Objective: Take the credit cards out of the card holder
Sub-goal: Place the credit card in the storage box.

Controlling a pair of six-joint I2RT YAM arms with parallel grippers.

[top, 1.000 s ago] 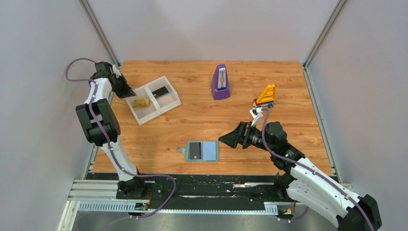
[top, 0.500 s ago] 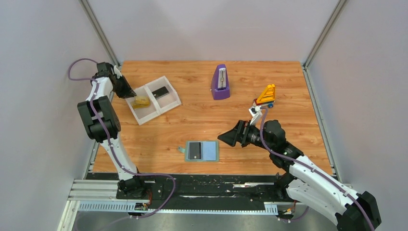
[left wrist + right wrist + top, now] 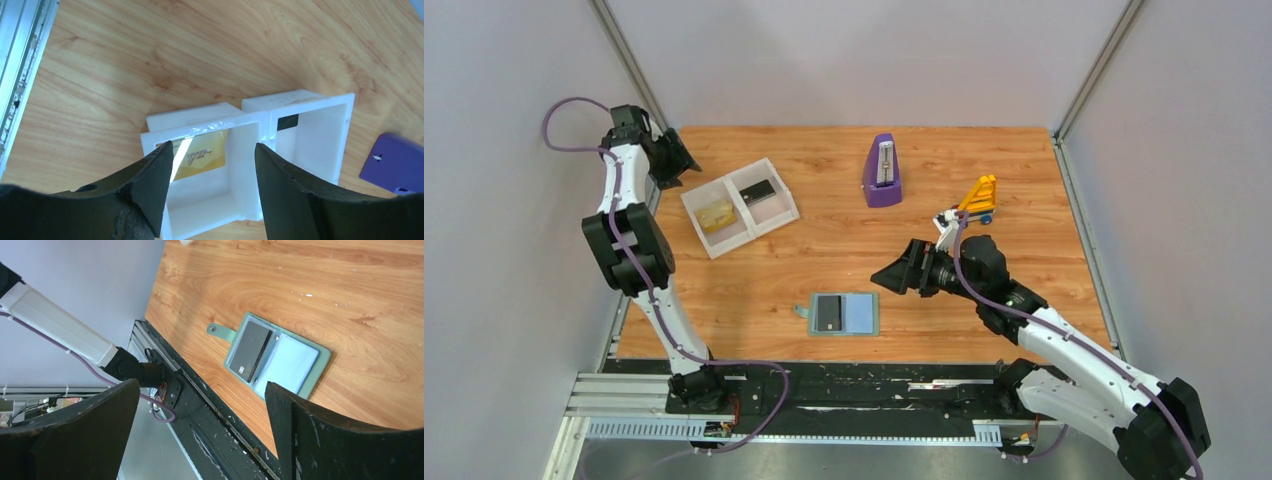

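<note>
Gold card (image 3: pixel 716 213) now lies in the tray's (image 3: pixel 776 217) left compartment. Your left gripper (image 3: pixel 676 160) has let go and drawn back, jaws apart, empty. One dark card (image 3: pixel 828 312) remains in the holder (image 3: pixel 861 314), mid-desk (image 3: pixel 1024 180). Your right gripper (image 3: pixel 886 279) hovers near it, wide open, empty.

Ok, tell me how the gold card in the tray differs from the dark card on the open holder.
Colour: the gold card is yellowish, the dark card grey-black. Place: the gold card lies in the white tray, the dark card on the card holder. Both are thin flat rectangles.
</note>
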